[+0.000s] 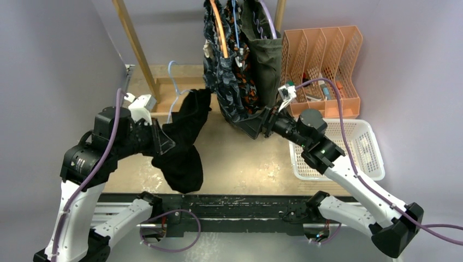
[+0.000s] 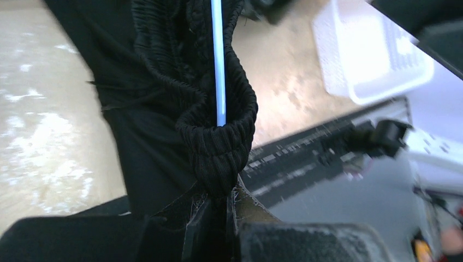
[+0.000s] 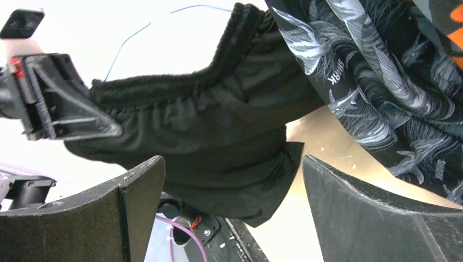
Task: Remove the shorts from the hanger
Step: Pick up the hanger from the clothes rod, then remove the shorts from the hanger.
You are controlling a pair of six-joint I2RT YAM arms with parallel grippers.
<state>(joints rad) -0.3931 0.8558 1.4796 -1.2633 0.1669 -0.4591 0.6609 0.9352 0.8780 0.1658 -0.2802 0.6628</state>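
Nearest the lens in the left wrist view, the left gripper (image 2: 218, 210) is pinched closed on the ribbed waistband of the black shorts (image 2: 153, 147), at the bottom centre of the frame. A light blue hanger wire (image 2: 219, 65) runs straight down from the top edge into the fold of that waistband, so the pair is not free of its hanger. The table (image 2: 43, 120) shows pale at the left. A white basket (image 2: 377, 60) sits blurred in the upper right.

From above, the black pair hangs left of centre, stretched from the left gripper up towards the foot of the wooden rack (image 1: 136, 49), with its lower part drooping over the table's near edge.

The other three pairs hang bunched at the top centre: the dark wavy-patterned shorts (image 1: 224, 87) on the left, the orange-blotched shorts (image 1: 248, 87) in the middle, and the olive shorts (image 1: 267, 60) on the right. An orange file rack (image 1: 327, 54) stands just right of them.

The right gripper (image 1: 254, 126) sits at the lower hem of that bunch, near the frame's centre (whether it touches the cloth cannot be told). In the right wrist view its fingers (image 3: 371, 218) stand wide apart with nothing clamped between them. The black pair lies beyond the gap, and the wavy-patterned cloth fills the upper right.
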